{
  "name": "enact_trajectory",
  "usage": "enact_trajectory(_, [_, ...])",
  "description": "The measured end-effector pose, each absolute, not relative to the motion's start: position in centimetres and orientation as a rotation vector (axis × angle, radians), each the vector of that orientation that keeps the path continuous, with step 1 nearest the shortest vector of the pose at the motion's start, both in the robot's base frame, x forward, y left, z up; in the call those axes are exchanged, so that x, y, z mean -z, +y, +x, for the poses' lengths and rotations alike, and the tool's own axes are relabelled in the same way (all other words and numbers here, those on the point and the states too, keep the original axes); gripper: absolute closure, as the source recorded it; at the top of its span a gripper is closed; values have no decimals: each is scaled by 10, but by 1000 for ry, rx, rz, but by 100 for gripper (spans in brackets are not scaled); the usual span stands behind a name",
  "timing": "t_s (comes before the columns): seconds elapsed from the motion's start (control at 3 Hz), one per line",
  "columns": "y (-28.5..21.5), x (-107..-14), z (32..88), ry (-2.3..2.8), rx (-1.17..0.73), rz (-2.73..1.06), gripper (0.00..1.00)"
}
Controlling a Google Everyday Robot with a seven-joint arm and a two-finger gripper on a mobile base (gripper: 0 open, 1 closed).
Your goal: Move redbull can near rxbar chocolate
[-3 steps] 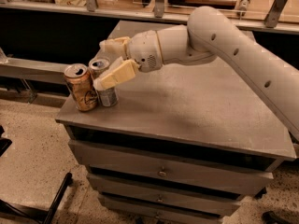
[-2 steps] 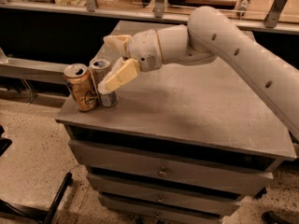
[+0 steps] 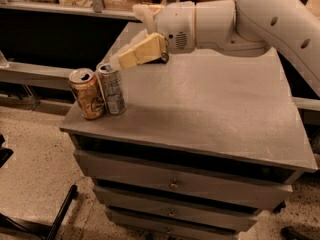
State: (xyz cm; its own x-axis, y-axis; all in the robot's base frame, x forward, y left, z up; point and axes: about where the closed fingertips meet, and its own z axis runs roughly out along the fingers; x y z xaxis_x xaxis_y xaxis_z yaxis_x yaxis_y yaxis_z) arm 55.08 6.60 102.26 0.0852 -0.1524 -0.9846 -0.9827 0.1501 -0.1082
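The redbull can (image 3: 112,88), slim and silver-grey with blue patches, stands upright at the front left corner of the grey cabinet top (image 3: 210,104). It touches a wider tan-gold can (image 3: 87,94) on its left. My gripper (image 3: 131,35) hovers above and behind the redbull can, apart from it. It is open and empty, with one cream finger (image 3: 141,51) pointing down-left toward the can. The rxbar chocolate is partly in view behind my gripper.
The cabinet has several drawers (image 3: 172,184) below its top. A dark shelf and rail (image 3: 35,71) run behind on the left. A black chair leg (image 3: 60,214) lies on the speckled floor at the lower left. My white arm (image 3: 270,19) crosses the upper right.
My gripper has lifted up and drawn back to the right, away from the redbull can. Both cans stand where they were.
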Motion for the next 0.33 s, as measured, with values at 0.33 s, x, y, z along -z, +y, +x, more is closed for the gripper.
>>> enact_trajectory(0.33, [66,-1023,551,1312,-948,-1239,0])
